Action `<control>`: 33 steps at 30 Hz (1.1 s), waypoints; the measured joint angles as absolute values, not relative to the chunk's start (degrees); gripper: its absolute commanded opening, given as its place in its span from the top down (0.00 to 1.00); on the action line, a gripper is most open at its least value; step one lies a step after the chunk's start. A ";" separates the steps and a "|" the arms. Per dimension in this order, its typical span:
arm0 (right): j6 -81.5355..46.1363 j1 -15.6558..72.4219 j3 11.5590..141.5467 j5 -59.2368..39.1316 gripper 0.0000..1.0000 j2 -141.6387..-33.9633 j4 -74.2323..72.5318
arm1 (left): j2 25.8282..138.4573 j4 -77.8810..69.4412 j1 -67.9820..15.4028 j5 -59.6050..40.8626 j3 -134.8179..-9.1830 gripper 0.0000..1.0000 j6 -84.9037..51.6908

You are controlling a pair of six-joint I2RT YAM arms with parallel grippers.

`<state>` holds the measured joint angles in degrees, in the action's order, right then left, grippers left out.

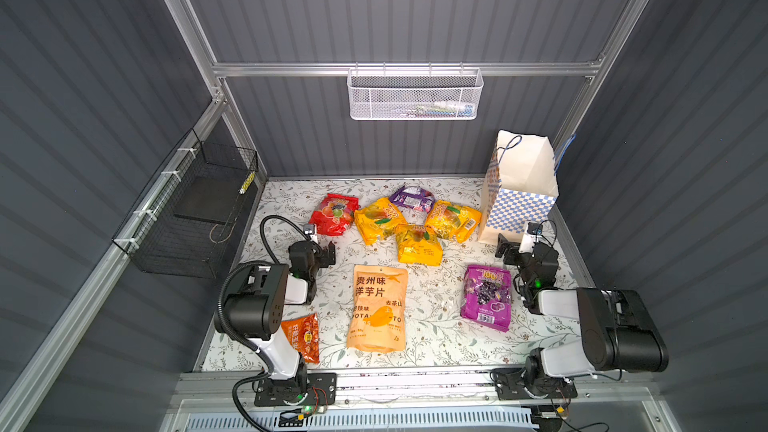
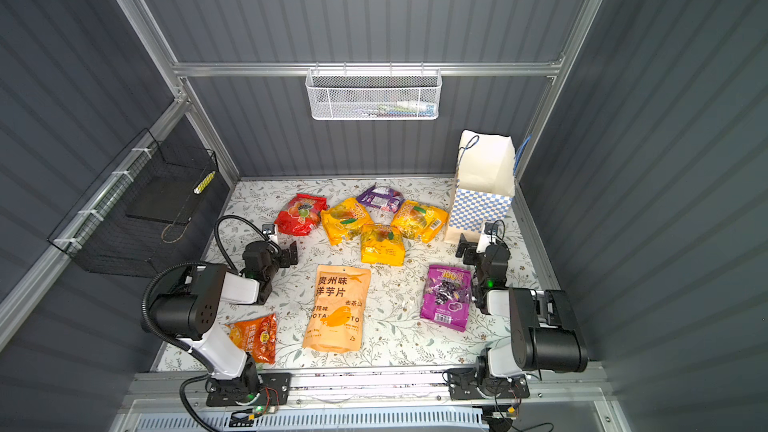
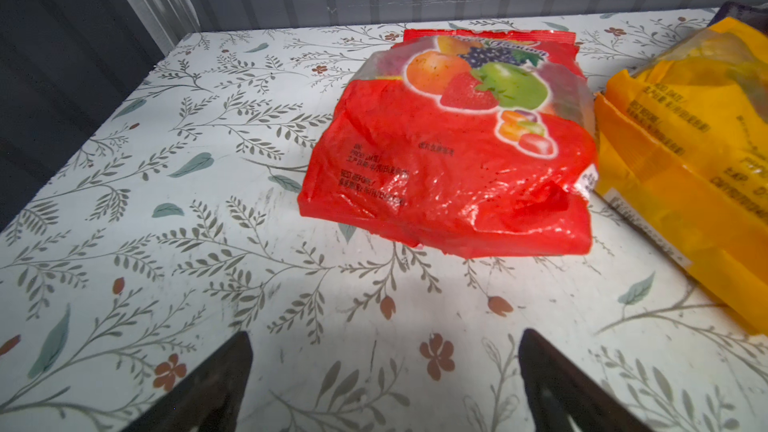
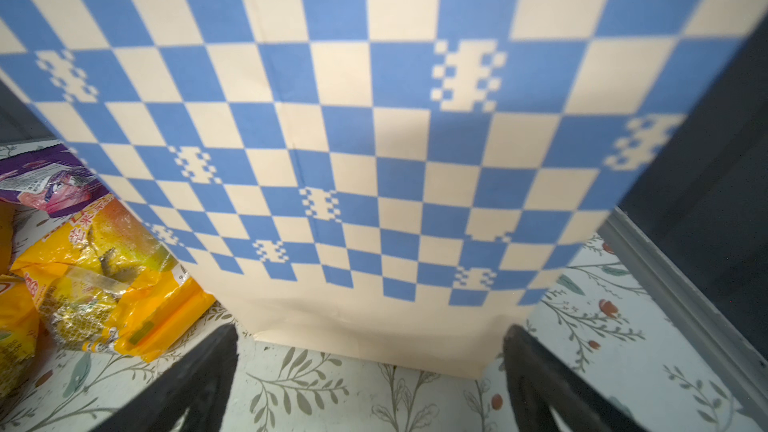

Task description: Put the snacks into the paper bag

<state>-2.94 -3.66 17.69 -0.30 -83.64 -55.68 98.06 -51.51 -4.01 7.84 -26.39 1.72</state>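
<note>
The left gripper [image 3: 384,351] is spread wide and holds nothing; the red packet [image 1: 333,214] lies near, at its 12 o'clock. The right gripper [image 4: 370,338] is also spread and empty, just beside the bag [image 1: 524,184], which stands upright at the table's [image 1: 436,351] 2 o'clock corner. All the snacks lie outside the bag:
- yellow packets [image 1: 378,220] and small purple packet [image 1: 412,198] at 12
- pouch [image 1: 378,309] at 6
- big purple packet [image 1: 486,297] at 4
- orange packet [image 1: 305,336] at 7

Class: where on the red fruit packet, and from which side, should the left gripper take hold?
Probably the red packet's crumpled near edge, from the open left gripper's side: it lies flat, and that raised edge faces the jaws unobstructed.
</note>
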 measured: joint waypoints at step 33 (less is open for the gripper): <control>-38.37 -5.19 30.28 -2.81 0.01 -26.37 14.37 | 65.01 29.28 -40.32 3.07 -40.27 0.00 -33.47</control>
<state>-38.37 -5.19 30.28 -2.81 -26.37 14.37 65.01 29.28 -40.32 3.07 -40.27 -33.47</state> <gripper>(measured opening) 0.992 0.997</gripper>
